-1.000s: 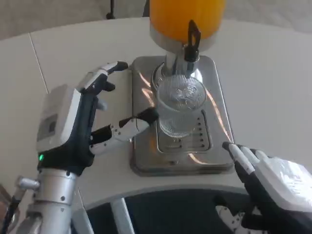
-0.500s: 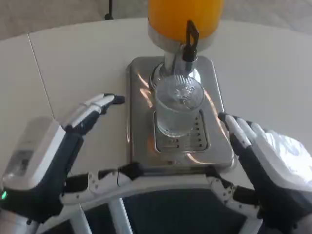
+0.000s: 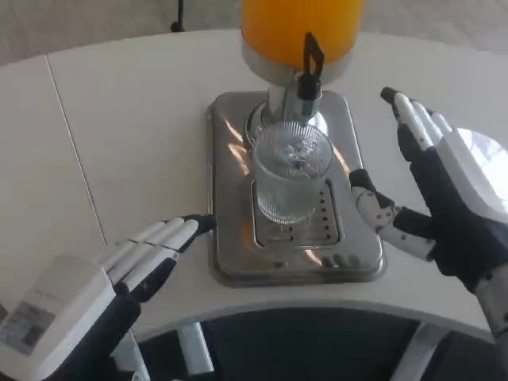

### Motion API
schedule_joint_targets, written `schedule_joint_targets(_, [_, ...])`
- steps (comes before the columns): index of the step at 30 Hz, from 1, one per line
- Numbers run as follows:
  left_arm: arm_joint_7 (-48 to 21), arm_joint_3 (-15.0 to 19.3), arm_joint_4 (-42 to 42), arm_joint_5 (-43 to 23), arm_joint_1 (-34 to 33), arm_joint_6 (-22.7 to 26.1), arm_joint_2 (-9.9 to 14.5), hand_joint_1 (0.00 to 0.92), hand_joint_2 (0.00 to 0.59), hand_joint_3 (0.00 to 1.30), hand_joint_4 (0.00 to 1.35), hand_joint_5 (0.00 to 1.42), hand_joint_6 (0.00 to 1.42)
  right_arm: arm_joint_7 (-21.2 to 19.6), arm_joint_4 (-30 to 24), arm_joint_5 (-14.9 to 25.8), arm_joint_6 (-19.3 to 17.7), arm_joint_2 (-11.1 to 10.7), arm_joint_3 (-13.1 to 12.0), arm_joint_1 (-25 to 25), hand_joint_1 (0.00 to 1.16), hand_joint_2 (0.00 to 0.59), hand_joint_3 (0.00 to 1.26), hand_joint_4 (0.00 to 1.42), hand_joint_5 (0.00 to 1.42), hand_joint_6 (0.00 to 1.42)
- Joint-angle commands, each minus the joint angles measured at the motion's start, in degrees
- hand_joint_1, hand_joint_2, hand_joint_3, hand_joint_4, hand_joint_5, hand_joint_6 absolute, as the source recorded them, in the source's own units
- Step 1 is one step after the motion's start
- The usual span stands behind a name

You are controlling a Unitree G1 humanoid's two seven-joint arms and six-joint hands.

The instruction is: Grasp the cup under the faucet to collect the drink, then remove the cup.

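Two hands are showing, neither touching anything. My right hand (image 3: 452,198) is hanging at the right of the frame, fingers spread wide, thumb reaching toward the centre, holding nothing. My left hand (image 3: 119,274) is hovering at the lower left, fingers straight and close together, tips just beside the near-left corner of the steel drip tray (image 3: 230,246); it is holding nothing either.

Clear ribbed cup (image 3: 291,178) is standing upright at frame centre on the tray's grille, directly below the black-handled faucet (image 3: 309,67) of the orange drink dispenser (image 3: 302,32). Cup looks empty; no stream visible.

Step in hand, as I am judging it: approach to the faucet handle, not yet touched. Next move is calling for the right hand to reach up to the dispenser's black faucet handle without tipping the cup.
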Motion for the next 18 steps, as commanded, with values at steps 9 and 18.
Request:
schedule_joint_targets(9, [-2.3,0.5,-3.3,1.2,3.7,-1.8,-1.2,0.091,0.103,0.09,0.00,0.10,0.25,-9.4,6.7,3.8,1.7,1.6,5.9,-8.6,0.38,0.515,0.00,0.00,0.00,0.00])
schedule_joint_targets(18, [-3.3,0.5,-4.6,2.0,4.5,-1.4,-2.3,0.091,0.103,0.10,0.00,0.10,0.24,-12.2,8.6,5.6,2.3,2.7,10.0,-11.1,0.38,0.517,0.00,0.00,0.00,0.00])
